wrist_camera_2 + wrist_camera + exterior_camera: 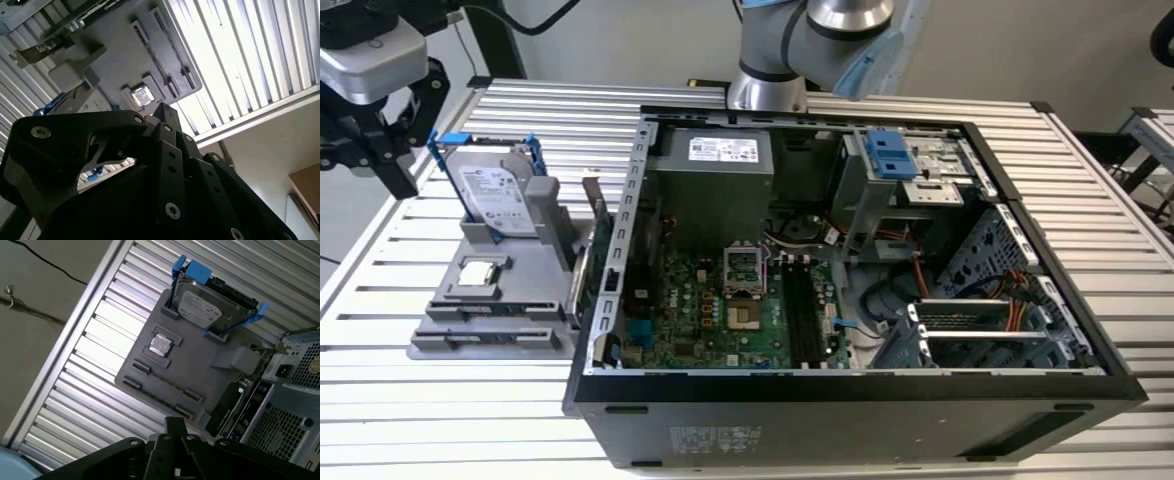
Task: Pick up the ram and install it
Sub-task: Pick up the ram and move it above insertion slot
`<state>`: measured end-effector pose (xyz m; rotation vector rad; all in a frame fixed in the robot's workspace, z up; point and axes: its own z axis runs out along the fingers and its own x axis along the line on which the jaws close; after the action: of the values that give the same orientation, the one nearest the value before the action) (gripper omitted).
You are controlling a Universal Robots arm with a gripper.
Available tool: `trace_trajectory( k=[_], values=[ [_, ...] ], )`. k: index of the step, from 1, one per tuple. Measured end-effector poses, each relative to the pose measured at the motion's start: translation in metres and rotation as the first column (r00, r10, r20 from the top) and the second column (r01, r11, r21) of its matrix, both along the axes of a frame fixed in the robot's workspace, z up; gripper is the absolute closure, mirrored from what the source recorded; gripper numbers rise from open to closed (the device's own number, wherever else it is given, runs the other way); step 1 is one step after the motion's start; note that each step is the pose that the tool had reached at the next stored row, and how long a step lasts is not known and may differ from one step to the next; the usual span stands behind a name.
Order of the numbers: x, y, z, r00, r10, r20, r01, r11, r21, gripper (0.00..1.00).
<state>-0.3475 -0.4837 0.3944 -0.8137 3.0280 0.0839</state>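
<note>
Hand (371,150): upper left, closed, empty.
Ram (582,272): on edge, in the long slots at the front of the grey tray.

The surface I worked over was a table (440,420) of silver, ribbed metal slats, which threw back strong white bands of light in both wrist views. Beyond its edge, in the first wrist view, lay a plain grey floor (45,340) crossed by a thin black cable (47,264); in the second wrist view a brown box (306,187) showed past the table's rim. In the exterior view a pale wall (640,40) closed the scene behind, with a second slatted table (1154,135) at the exterior view's right.
</note>
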Motion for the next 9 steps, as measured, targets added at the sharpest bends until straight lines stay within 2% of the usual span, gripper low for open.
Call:
trace_trajectory(
  k=[4, 7, 9],
  values=[
    [0.0, 0.0002, 0.0004, 0.9979, 0.064, 0.0, -0.064, 0.9979, 0.0, 1.0],
    [0.0, 0.0004, 0.0011, 0.9936, 0.113, 0.0, -0.113, 0.9936, 0.0, 1.0],
    [0.0, 0.0005, 0.0014, 0.9895, 0.144, 0.0001, -0.144, 0.9895, 0.0, 1.0]
  ],
)
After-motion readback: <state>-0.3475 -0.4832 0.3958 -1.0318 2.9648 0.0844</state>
